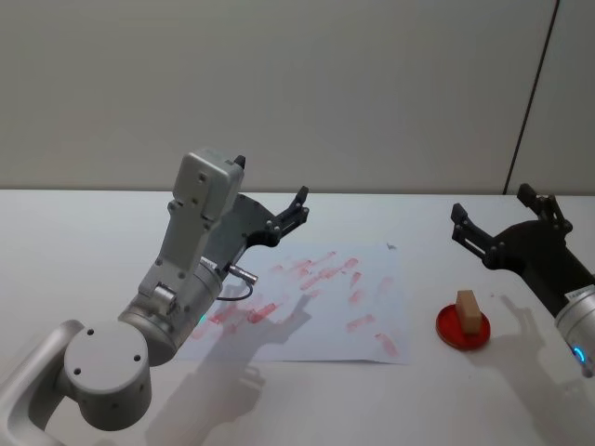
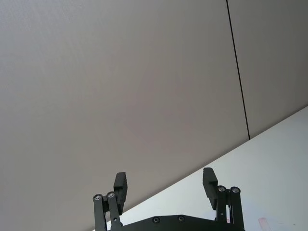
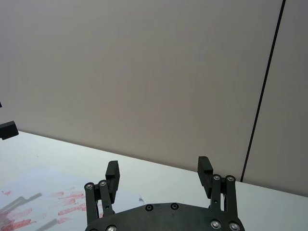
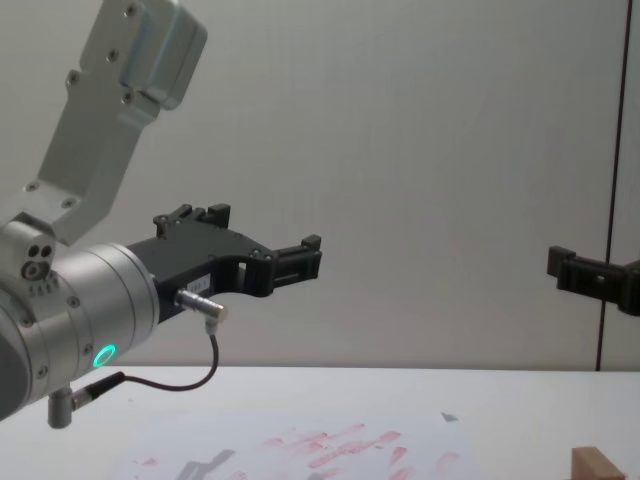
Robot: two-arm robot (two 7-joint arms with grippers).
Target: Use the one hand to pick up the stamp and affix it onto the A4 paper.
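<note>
The stamp (image 1: 468,311), a small light-brown wooden block, stands upright on a red round pad (image 1: 448,330) to the right of the A4 paper (image 1: 325,321), a white sheet covered in red smudged prints. My right gripper (image 1: 495,210), on the wrist with the blue ring, hovers behind and above the stamp with its fingers open and nothing between them (image 3: 159,169). Over the paper's left part my left gripper (image 1: 299,206) is held up off the table, open and empty (image 2: 165,185). The chest view catches the stamp's top (image 4: 597,463) at the lower right.
A white table (image 1: 74,242) runs back to a plain grey wall. The left arm's silver body (image 1: 186,269) and its cable hang over the paper's left edge. Bare table lies in front of the paper and to the far left.
</note>
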